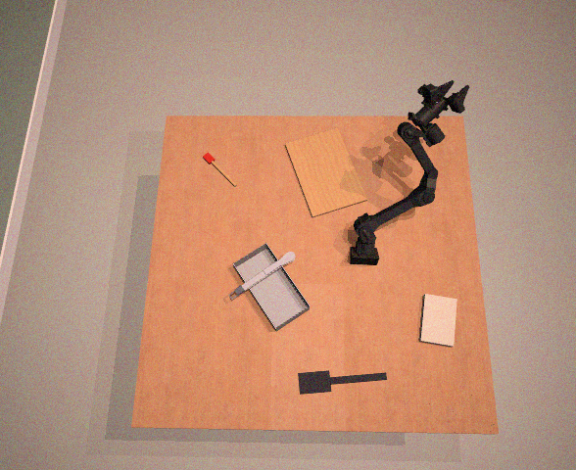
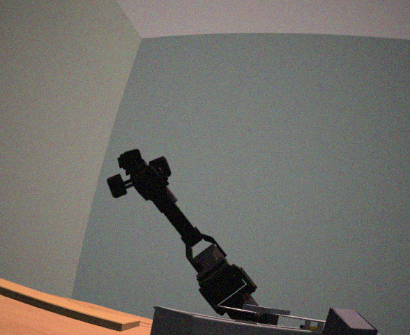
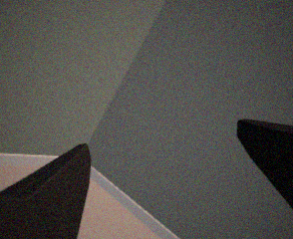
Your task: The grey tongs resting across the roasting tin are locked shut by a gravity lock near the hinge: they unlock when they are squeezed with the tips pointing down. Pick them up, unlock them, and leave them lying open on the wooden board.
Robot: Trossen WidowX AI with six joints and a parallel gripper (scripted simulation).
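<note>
The grey tongs lie closed across the roasting tin in the top view. Their pale rounded end sticks out past the tin's right side, and their darker narrow end with a small loop sticks out past the left side. In the exterior view they are seen edge-on and partly hidden. The wooden board lies flat behind the tin. My gripper is open and empty, raised high beyond the table's back right edge, far from the tongs.
The arm's base stands right of the tin. A red-headed stick lies at the back left. A dark flat tool lies near the front. A pale block lies at the right. The arm's shadow falls partly on the board.
</note>
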